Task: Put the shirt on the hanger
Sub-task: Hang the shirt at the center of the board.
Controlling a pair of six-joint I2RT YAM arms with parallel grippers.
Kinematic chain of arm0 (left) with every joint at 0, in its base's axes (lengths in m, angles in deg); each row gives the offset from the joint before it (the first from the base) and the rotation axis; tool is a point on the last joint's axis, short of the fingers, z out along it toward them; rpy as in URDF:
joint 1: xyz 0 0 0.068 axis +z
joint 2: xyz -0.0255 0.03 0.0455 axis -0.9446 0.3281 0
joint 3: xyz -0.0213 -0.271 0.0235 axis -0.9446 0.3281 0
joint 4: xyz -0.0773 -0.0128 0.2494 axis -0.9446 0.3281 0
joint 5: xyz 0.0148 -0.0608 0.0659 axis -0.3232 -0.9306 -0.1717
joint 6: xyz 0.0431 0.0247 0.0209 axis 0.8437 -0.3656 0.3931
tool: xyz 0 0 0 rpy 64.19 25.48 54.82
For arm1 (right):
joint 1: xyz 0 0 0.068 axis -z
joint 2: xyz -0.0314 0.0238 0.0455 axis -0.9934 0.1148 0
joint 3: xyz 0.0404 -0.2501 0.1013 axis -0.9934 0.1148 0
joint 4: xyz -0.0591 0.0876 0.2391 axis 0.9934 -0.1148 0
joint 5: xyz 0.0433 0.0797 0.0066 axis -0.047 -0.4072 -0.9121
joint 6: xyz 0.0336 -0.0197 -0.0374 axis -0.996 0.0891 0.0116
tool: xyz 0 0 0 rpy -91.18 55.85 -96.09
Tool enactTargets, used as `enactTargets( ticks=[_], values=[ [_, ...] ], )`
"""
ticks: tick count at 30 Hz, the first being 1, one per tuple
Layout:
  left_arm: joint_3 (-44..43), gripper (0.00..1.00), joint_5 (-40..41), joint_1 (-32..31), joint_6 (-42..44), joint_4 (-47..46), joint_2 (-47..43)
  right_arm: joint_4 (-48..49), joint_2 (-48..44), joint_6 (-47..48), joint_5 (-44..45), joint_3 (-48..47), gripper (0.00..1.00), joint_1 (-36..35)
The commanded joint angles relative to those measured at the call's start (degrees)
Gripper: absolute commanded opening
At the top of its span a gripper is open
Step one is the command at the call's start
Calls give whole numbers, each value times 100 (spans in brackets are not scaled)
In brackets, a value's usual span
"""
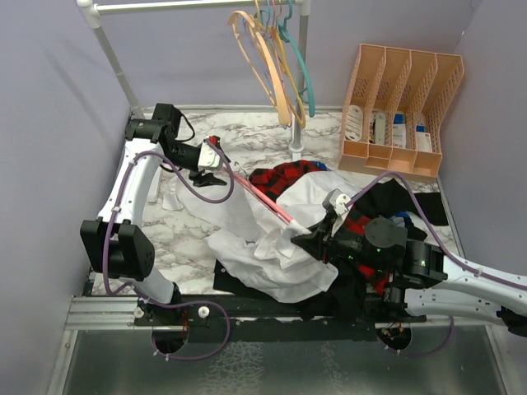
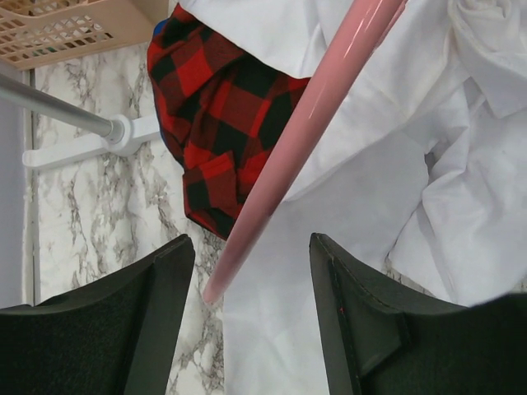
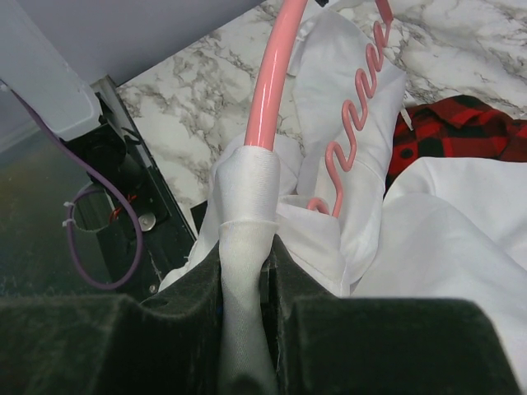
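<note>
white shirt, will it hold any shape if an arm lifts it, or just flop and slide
Probably floppy: the shirt lies crumpled in soft folds. Likely light, as thin cloth drapes over the hanger end pinched in the right tool. It may slide off the smooth pink bar.

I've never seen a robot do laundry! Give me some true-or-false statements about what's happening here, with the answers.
1. The right gripper pinches the white shirt. True.
2. The left gripper is clamped tight on the pink hanger. False: its jaws stand apart, with the hanger's end between them.
3. A plaid shirt lies on the table. True.
4. The white shirt is neatly folded. False: it lies crumpled on the table.
</note>
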Motion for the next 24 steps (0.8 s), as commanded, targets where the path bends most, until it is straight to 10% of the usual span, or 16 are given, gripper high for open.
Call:
enactTargets(
  ticks=[1,9,13,24],
  values=[
    [58,60,-162,-16,524,533,135,333,-71,-4,-182,-335,1,-13],
    [-90,57,-332,-220,417,533,148,388,201,0,-510,-372,1,-17],
    [-139,2,-412,-326,330,534,116,414,202,2,-455,-351,1,-18],
    [215,0,-333,-360,-466,534,-252,367,322,171,-353,-611,10,-13]
  ],
)
